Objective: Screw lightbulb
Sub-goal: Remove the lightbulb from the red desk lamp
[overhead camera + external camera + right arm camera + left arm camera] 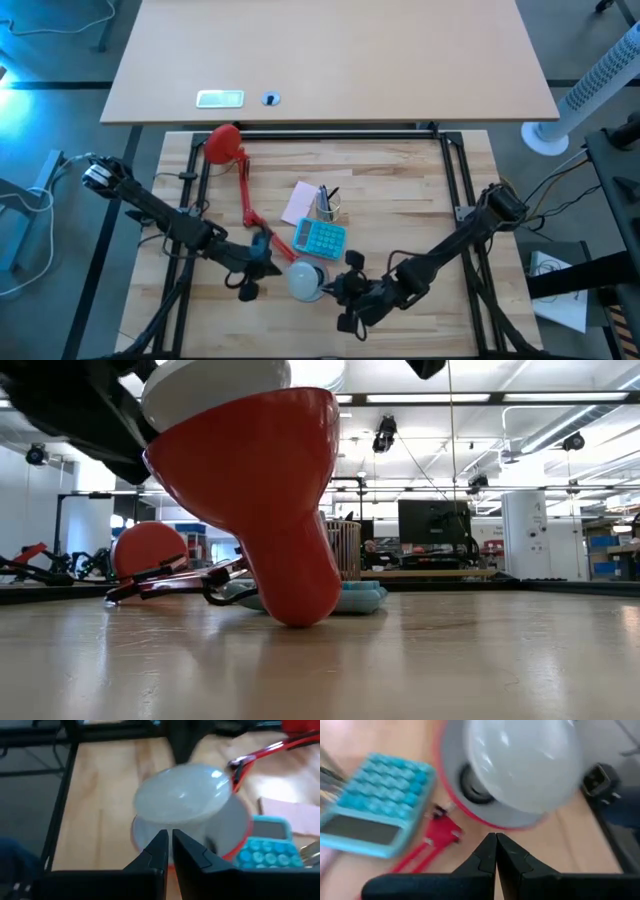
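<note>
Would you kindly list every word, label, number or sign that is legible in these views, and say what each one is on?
No text can be read in any view.
Calculator: its keys and display show, but any markings are too small or blurred to read.
Pink notepad: no writing can be made out.
Small whitish plate on the far table: too small to read.
Lightbulb and lamp shade: no markings visible.

Two dark, slender, jointed arms, black throughout, with cables trailing from the bases. Left gripper (496, 851): matte black, two tapering pointed fingers on a broad flat black bar. Right gripper (169, 849): same black wedge-shaped fingers.
</note>
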Controlling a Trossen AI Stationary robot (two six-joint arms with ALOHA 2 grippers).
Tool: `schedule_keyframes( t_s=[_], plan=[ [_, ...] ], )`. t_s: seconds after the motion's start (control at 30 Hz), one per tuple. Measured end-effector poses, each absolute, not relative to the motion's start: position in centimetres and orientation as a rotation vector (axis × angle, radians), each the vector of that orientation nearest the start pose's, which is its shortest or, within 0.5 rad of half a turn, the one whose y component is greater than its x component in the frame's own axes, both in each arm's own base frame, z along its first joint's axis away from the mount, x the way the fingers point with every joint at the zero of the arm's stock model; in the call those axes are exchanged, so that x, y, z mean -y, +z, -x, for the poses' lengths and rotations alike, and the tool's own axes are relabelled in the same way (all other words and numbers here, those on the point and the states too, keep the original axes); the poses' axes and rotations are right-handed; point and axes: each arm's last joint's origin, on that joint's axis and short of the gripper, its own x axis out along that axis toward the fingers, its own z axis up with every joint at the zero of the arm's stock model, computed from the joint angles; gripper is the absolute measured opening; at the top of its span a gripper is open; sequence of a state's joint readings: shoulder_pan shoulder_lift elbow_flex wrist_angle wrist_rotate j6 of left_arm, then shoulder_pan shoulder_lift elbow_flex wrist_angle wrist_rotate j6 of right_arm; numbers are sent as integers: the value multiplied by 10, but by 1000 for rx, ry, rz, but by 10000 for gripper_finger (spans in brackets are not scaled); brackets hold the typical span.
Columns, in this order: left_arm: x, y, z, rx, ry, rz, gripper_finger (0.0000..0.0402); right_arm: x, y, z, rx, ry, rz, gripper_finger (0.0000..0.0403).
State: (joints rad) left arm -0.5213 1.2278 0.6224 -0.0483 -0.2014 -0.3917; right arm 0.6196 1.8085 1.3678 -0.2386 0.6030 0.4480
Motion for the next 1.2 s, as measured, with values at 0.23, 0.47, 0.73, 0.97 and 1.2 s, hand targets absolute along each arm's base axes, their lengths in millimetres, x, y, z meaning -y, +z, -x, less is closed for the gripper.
schedule_keyframes(
  t_s=[0.23,0.47,0.73,0.97,1.2],
  plan=[
    [106,214,-216,-572,-120,83,0,-232,236,-345,-530,-35,-76,18],
    [117,212,-226,-535,-246,129,0,-226,230,-351,-542,-48,-44,18],
    [130,193,-224,-646,-264,178,0,-208,241,-345,-591,-130,38,18],
    [134,200,-217,-631,-276,188,0,-200,256,-335,-592,-171,42,18],
    [113,209,-221,-567,-138,112,0,-222,253,-343,-548,52,-52,18]
  ],
)
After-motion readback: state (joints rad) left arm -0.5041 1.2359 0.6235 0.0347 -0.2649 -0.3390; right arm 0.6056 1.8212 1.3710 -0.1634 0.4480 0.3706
